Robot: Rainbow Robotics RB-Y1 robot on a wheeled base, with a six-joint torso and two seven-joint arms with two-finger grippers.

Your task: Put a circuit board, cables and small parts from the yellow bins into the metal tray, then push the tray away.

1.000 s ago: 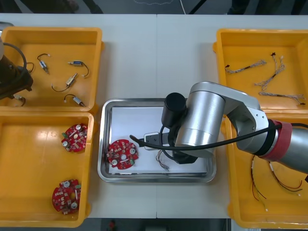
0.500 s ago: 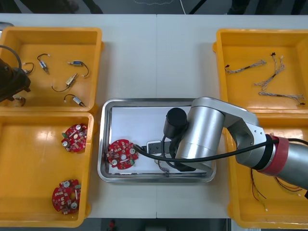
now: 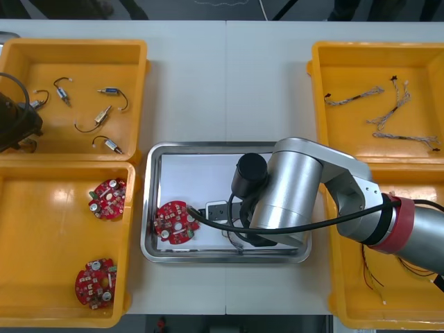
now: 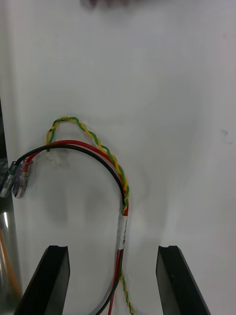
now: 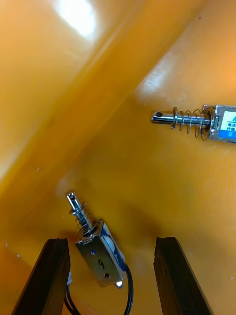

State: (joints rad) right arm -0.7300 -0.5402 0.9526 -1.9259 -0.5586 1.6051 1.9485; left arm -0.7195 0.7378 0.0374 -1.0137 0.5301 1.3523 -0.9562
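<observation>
Your right arm (image 3: 298, 198) stretches across the metal tray (image 3: 198, 177), which sits white-lined at the middle of the table, between the yellow bins. In the right wrist view, your right gripper (image 4: 112, 251) is over the tray's white floor with its fingers (image 4: 51, 278) spread wide, gripping nothing. A cable bundle (image 4: 101, 150) of red, black and twisted yellow-green wires lies on that floor. It runs between the two fingers without touching either, then loops away from them and ends in clear connectors (image 4: 17, 179). A red circuit board (image 3: 176, 222) lies in the tray's near-left part, just left of the arm.

Your left arm (image 3: 15, 121) is at the left edge of the far-left bin (image 3: 83, 55). The left gripper (image 5: 110, 243) hangs over the bin floor with its fingers (image 5: 169, 275) apart and empty. One small metal part (image 5: 96, 251), with a spring and a black lead, lies on the floor between them, close beside one finger; you cannot tell whether it touches. A second part (image 5: 196, 120) lies farther off.

More small parts (image 3: 104, 113) are scattered through that bin. Two spare boards (image 3: 107, 198) lie in the near-left bin (image 3: 41, 229), and twisted cables (image 3: 399, 111) lie in the far-right bin (image 3: 347, 69).
</observation>
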